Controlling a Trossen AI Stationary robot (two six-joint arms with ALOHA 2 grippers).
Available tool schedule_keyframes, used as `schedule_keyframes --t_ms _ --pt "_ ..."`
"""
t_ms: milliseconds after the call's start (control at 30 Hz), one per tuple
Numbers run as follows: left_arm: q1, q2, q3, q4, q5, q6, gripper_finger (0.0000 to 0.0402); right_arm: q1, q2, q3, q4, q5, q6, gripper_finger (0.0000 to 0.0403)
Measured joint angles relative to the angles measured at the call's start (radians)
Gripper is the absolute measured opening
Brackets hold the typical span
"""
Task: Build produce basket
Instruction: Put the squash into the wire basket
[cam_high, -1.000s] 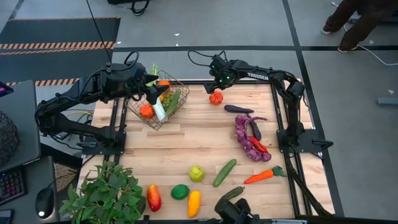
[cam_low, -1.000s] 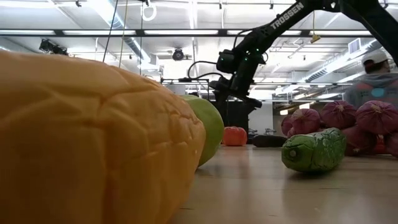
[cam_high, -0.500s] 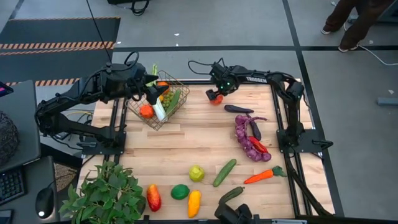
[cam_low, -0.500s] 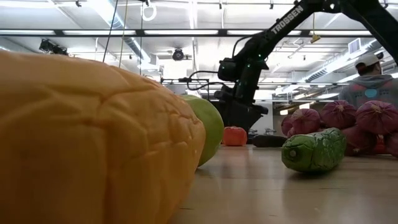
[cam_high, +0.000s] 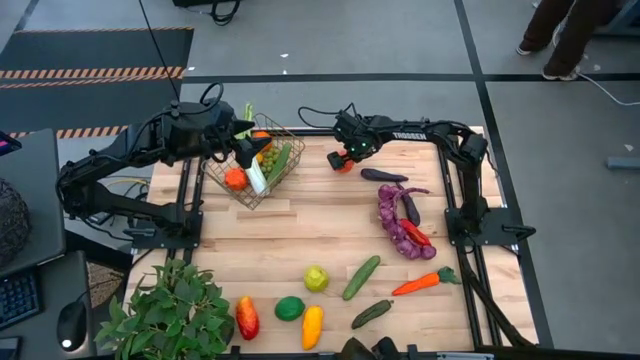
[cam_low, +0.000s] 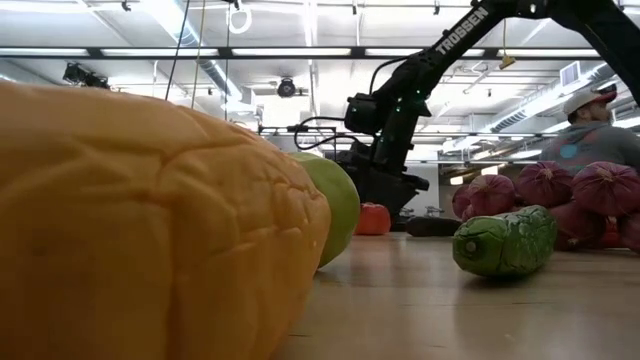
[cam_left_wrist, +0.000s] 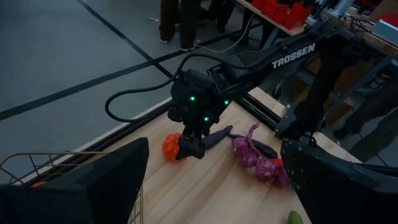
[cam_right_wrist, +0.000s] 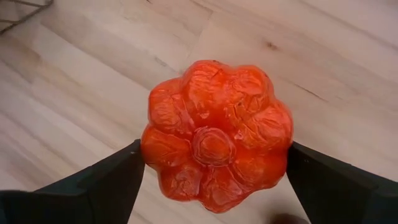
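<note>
Right wrist view has the lumpy orange-red toy pumpkin (cam_right_wrist: 216, 135) sitting dead centre between the right gripper (cam_right_wrist: 214, 177) fingers, which are spread wide on either side of it, close to its sides but not clearly squeezing yet. It rests on the pale wooden surface (cam_right_wrist: 348, 81).

From the high view, the right gripper (cam_high: 345, 157) is down at the far edge of the surface, just beside the small square wire-mesh basket (cam_high: 256, 160). That basket sits flat on the surface, with the left gripper (cam_high: 228, 136) at its rim; those fingers are open, not clamped on the wire. A few produce pieces are already inside it. The remaining pieces are scattered: purple onions (cam_high: 398, 226), a carrot (cam_high: 421, 283), a cucumber (cam_high: 361, 277) and more near the front.

What could go wrong: the pumpkin is round and ribbed, so if the fingers close off-centre it will probably squirt out and roll. The basket looks stable, but a clumsy drop or a bump from the right arm could spill what's in there.
</note>
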Motion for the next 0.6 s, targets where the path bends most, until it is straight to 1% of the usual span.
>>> schedule_keyframes --t_ms 100,200,267,400,600 --pt "-0.001 0.000 0.000 0.000 0.000 0.000 0.0373 0.005 0.000 -0.001 0.005 0.000 0.016 0.0353" --pt "-0.001 0.000 0.000 0.000 0.000 0.000 0.0373 0.009 0.001 -0.002 0.021 -0.004 0.034 0.0349" --pt "-0.001 0.000 0.000 0.000 0.000 0.000 0.0373 0.011 0.001 -0.002 0.030 -0.025 0.050 0.0348" --pt "-0.001 0.000 0.000 0.000 0.000 0.001 0.0373 0.010 0.003 0.006 0.059 -0.100 0.104 0.0346" --pt "-0.001 0.000 0.000 0.000 0.000 0.005 0.0373 0.022 0.003 0.098 0.069 -0.213 0.114 0.0346"
